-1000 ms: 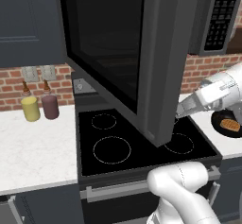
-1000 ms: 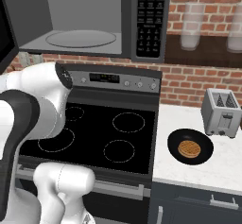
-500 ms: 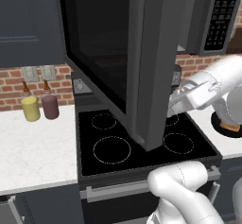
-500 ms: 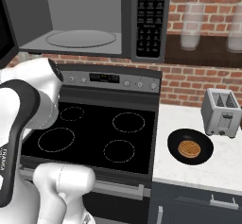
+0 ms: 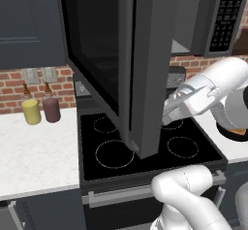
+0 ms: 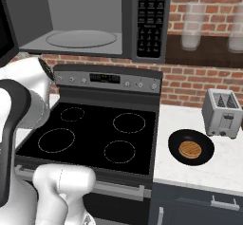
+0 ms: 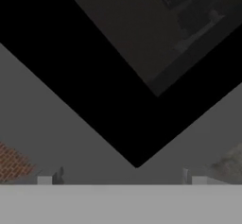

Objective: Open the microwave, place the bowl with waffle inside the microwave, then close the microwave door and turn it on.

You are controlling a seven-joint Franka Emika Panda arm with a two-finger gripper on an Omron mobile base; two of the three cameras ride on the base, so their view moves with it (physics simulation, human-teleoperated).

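White marble-like counter (image 6: 228,172) lies on the right of the black glass-top stove (image 6: 90,136), and on it stands the bowl (image 6: 191,146), small, black and shallow, just in front of the silver toaster (image 6: 222,112). The waffle (image 6: 190,149) rests flat inside the bowl, golden-brown and narrower than the bowl. In the left base view a part of the same bowl (image 5: 232,132) shows behind the white arm, at the right edge.

Above the stove hangs the microwave (image 6: 95,20). Its cavity is open and grey, with a round glass plate on the floor, and the black keypad strip (image 6: 151,17) is on its right side. The microwave door (image 5: 116,64) is swung wide open toward the left; its thick grey edge hangs over the front burners in the left base view.

Red brick covers the wall behind. Dark-blue cabinet (image 5: 29,23) is at the upper left. On the left counter (image 5: 38,161) two bottles, one yellow (image 5: 31,110) and one dark red (image 5: 51,108), stand just beside each other under two wall outlets (image 5: 39,74).

The arm reaches behind the open door edge, and only the gripper's fingertips are hidden there. In the hand view only the dark glass and the grey frame of the door are close before the camera. I cannot tell if the fingers are spread or closed.
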